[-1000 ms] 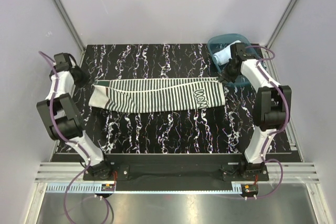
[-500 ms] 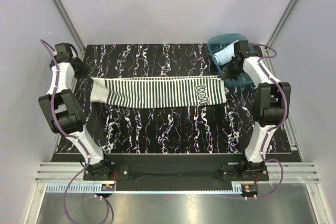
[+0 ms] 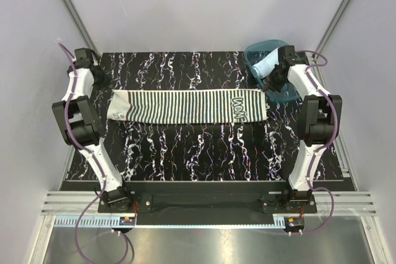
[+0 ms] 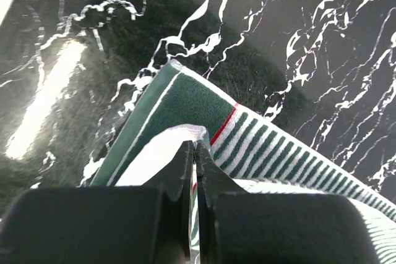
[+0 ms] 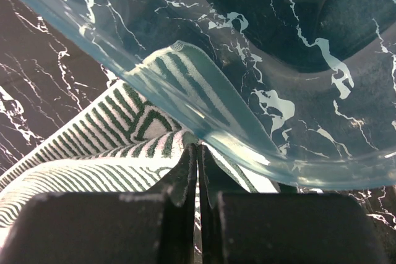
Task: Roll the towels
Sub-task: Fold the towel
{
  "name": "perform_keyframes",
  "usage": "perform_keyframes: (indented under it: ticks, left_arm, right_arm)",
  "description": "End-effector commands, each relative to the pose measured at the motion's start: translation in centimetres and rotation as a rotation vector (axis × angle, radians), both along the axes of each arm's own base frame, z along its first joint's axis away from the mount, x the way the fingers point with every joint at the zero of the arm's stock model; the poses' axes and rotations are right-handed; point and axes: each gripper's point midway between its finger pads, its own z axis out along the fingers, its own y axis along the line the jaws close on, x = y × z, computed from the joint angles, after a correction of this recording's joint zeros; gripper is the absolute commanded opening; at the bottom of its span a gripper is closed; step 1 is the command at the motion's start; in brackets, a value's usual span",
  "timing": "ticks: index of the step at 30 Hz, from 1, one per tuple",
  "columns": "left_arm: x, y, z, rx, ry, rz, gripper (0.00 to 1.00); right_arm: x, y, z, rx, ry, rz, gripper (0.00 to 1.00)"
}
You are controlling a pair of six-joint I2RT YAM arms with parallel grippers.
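The green-and-white striped towel is being folded in half lengthwise on the black marbled table, its printed band near the right end. My left gripper is shut on the towel's far left corner; in the left wrist view the fingertips pinch the white edge beside the solid green hem. My right gripper is shut on the far right corner, and its wrist view shows the tips pinching striped cloth right under the tub's rim. The light blue towel sits in the teal tub.
The translucent teal tub stands at the table's back right corner, touching the striped towel's corner and close to my right wrist. Grey walls and slanted metal posts enclose the table on three sides.
Both grippers have moved toward the back of the table with the striped towel's corners. The towel has gone from sagging and skewed to straight and taut, a little farther back.
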Motion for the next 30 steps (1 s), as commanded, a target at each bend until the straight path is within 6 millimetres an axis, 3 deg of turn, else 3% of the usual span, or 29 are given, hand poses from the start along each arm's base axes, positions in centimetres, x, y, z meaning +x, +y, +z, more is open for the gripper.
perform_keyframes:
  ticks: [1, 9, 12, 13, 16, 18, 19, 21, 23, 25, 28, 29, 30]
  left_arm:
    - [2.3, 0.2, 1.8, 0.054, -0.058, -0.017, 0.00]
    - [4.5, 0.0, 1.8, 0.089, -0.051, -0.017, 0.00]
    - [4.7, 0.3, 1.1, 0.102, -0.029, -0.016, 0.00]
    - [4.9, 0.4, 1.5, 0.104, -0.030, -0.016, 0.01]
    - [4.8, 0.5, 1.5, 0.112, -0.007, -0.020, 0.32]
    - [4.3, 1.2, 3.0, 0.158, -0.019, 0.007, 0.46]
    - [3.8, 1.6, 4.4, 0.193, -0.037, 0.028, 0.60]
    - [3.2, 2.2, 5.8, 0.237, -0.052, 0.047, 0.78]
    - [2.6, 2.4, 7.6, 0.262, -0.073, 0.050, 0.85]
    - [1.6, 2.3, 9.0, 0.272, -0.081, 0.057, 0.85]
    - [-0.3, 1.8, 9.0, 0.267, -0.068, 0.068, 0.85]
    - [-1.2, 1.4, 10.6, 0.270, -0.106, 0.076, 0.85]
    - [-2.3, 0.9, 8.8, 0.255, -0.076, 0.066, 0.85]
  right_arm:
    - [1.4, -0.4, 0.8, -0.012, -0.040, -0.002, 0.00]
    - [2.2, -0.7, 0.1, -0.031, -0.019, 0.004, 0.03]
    - [2.5, -0.9, 0.3, -0.043, -0.024, -0.003, 0.19]
    - [2.5, -1.0, 0.4, -0.047, -0.022, -0.003, 0.38]
    - [2.7, -1.4, 1.3, -0.066, -0.032, -0.008, 0.52]
    - [2.8, -2.0, 2.6, -0.101, -0.058, -0.017, 0.62]
    - [2.8, -2.2, 3.1, -0.115, -0.061, -0.017, 0.63]
    - [2.5, -2.8, 4.9, -0.148, -0.086, -0.019, 0.64]
    - [2.0, -3.0, 6.0, -0.159, -0.100, -0.016, 0.64]
    - [1.0, -2.7, 7.6, -0.149, -0.134, -0.009, 0.64]
    - [-0.8, -1.8, 8.8, -0.112, -0.177, 0.029, 0.64]
    - [-1.1, -1.7, 9.0, -0.109, -0.193, 0.038, 0.64]
    - [-2.7, -1.5, 8.4, -0.106, -0.177, 0.044, 0.64]
